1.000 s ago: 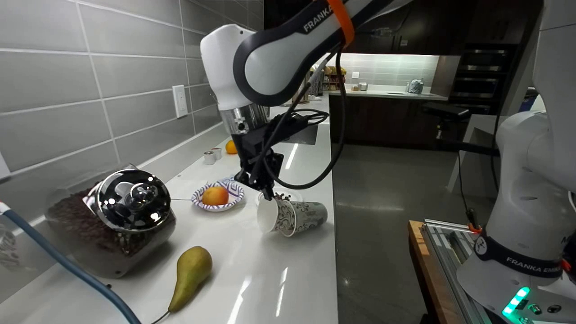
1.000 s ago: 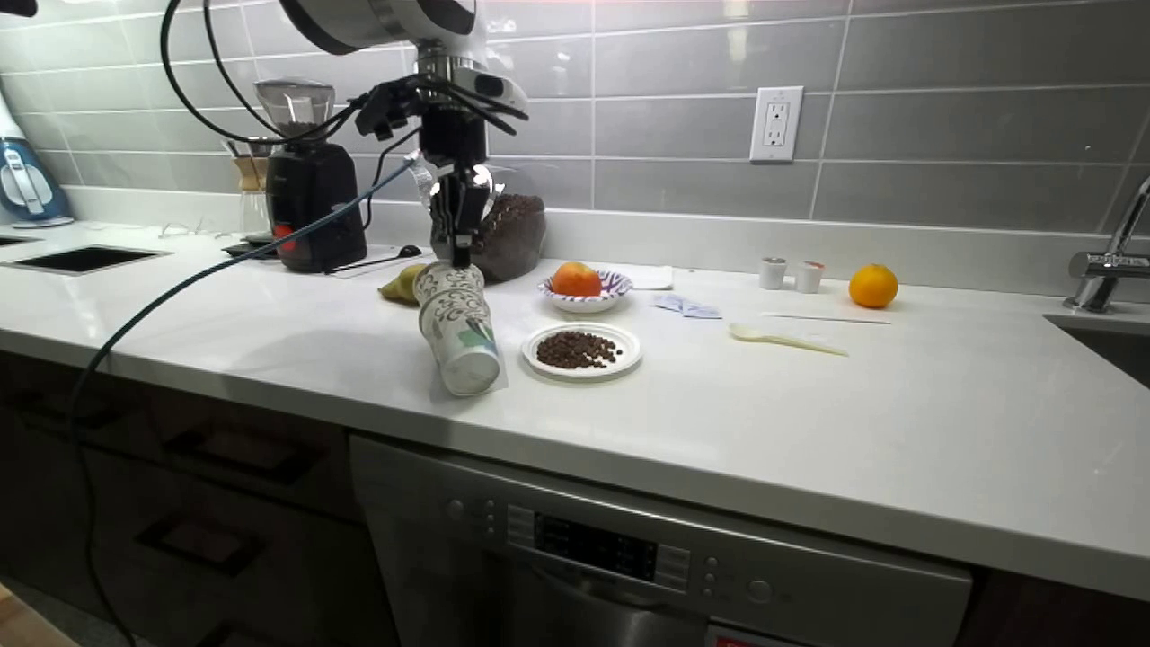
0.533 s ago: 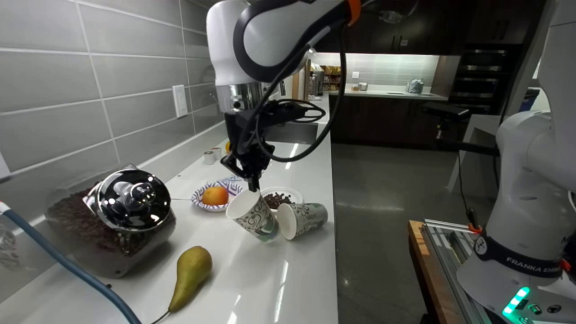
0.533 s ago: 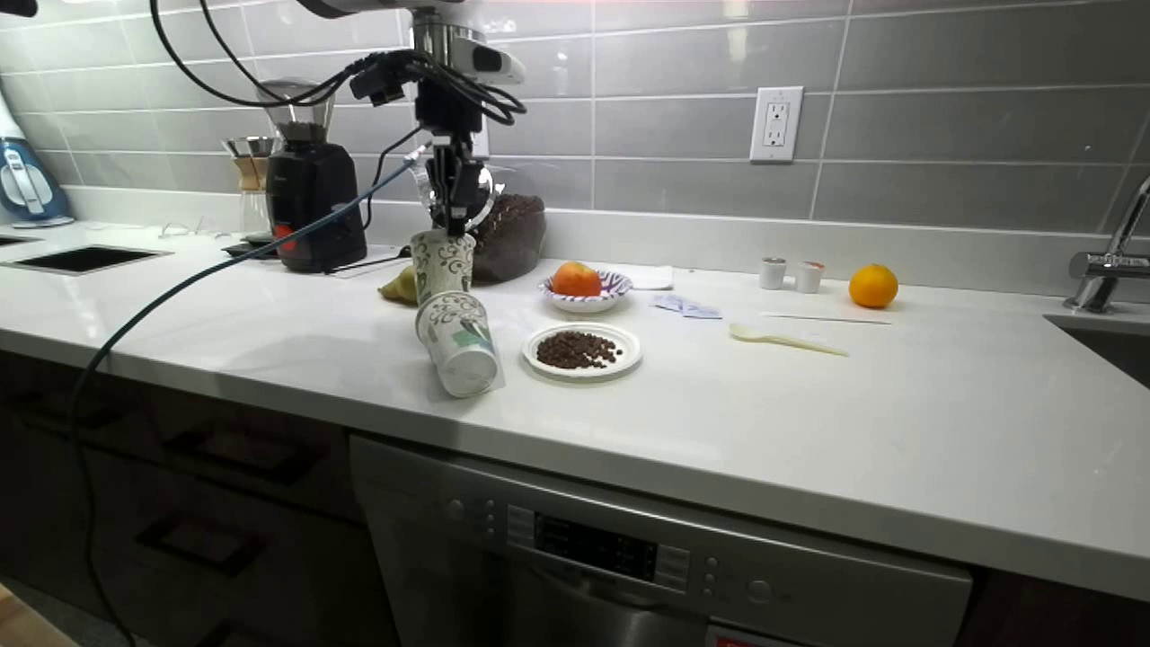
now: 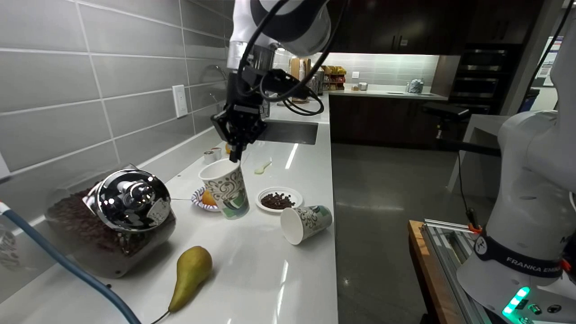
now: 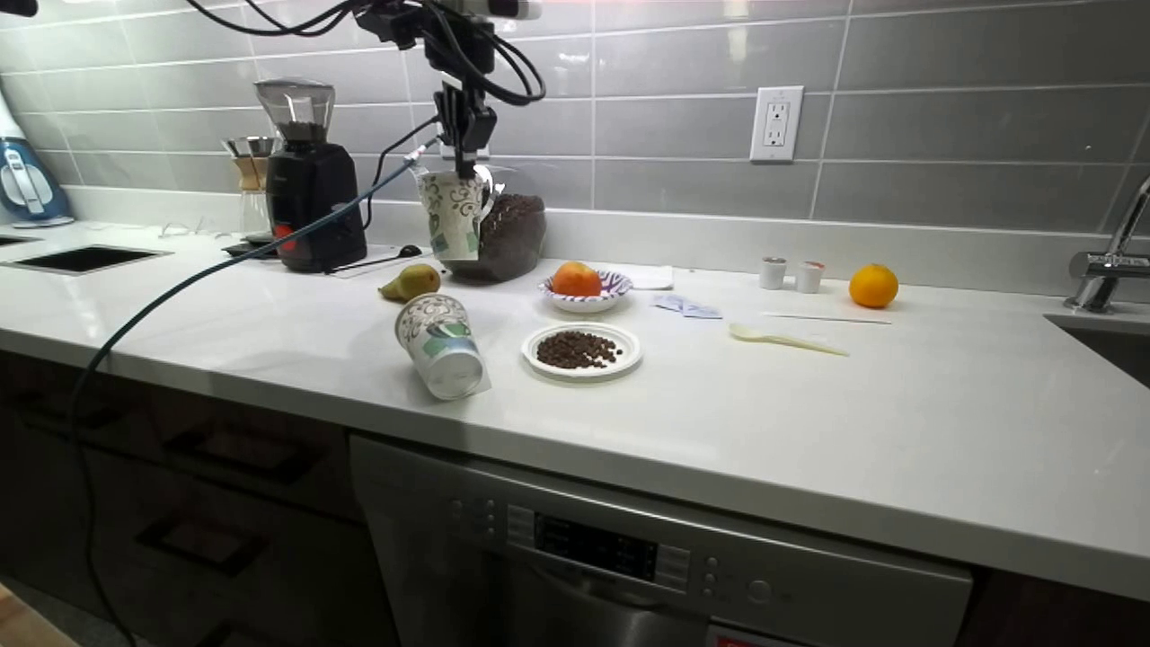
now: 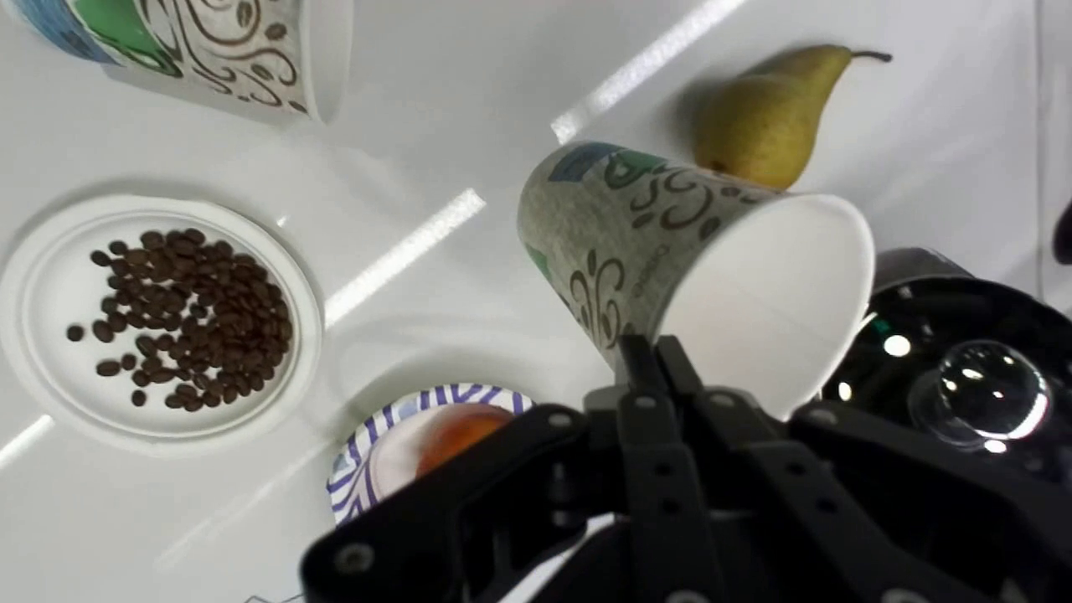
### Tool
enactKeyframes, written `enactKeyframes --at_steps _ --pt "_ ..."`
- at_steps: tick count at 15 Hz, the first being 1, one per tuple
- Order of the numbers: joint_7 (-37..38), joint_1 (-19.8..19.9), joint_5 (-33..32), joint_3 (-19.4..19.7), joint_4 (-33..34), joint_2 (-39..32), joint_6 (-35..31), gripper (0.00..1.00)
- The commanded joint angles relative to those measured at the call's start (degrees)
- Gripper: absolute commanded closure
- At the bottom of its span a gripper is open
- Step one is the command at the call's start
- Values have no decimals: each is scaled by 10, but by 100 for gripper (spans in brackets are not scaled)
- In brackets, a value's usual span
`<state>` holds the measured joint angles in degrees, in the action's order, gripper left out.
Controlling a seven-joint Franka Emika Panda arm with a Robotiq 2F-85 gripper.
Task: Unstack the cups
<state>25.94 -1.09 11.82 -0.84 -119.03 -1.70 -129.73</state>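
Two whitish paper cups with dark swirl print are apart. My gripper [image 5: 235, 155] is shut on the rim of one, the held cup [image 5: 227, 191], with one finger inside its mouth. The held cup also shows in an exterior view [image 6: 449, 216] and in the wrist view [image 7: 620, 222]. It hangs above the counter, slightly tilted, mouth up. The lying cup [image 5: 310, 222] rests on its side near the counter's front edge, its mouth facing away from that edge. It also shows in an exterior view [image 6: 440, 346] and partly in the wrist view [image 7: 243, 50]. The fingertips [image 7: 657, 345] pinch the cup wall.
A white plate [image 6: 629, 349] of coffee beans lies beside the lying cup. A patterned bowl [image 6: 588, 305] with an orange-red fruit stands behind it. A pear [image 5: 193, 270] and a bean jar with a shiny lid [image 5: 135, 198] are near. A blue cable [image 5: 67, 265] crosses the foreground.
The cups were nested on their side. My gripper has pulled one out by its rim, raised it and moved it back toward the wall. The lying cup has shifted slightly.
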Motion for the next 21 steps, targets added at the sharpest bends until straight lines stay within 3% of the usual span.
enactKeyframes --at_steps 1,6,15,16,17,19,21 --pt "-112 17 104 14 -57 32 -50 99" --pt "-262 32 172 30 -88 5 -88 99" --pt "-378 44 201 19 -95 -58 -156 99" --pt "-382 45 202 18 -95 -61 -157 93" --pt "-385 47 202 18 -94 -58 -154 71" --pt "-382 48 201 17 -92 -50 -145 66" --pt "-359 46 180 19 -90 -28 -114 54"
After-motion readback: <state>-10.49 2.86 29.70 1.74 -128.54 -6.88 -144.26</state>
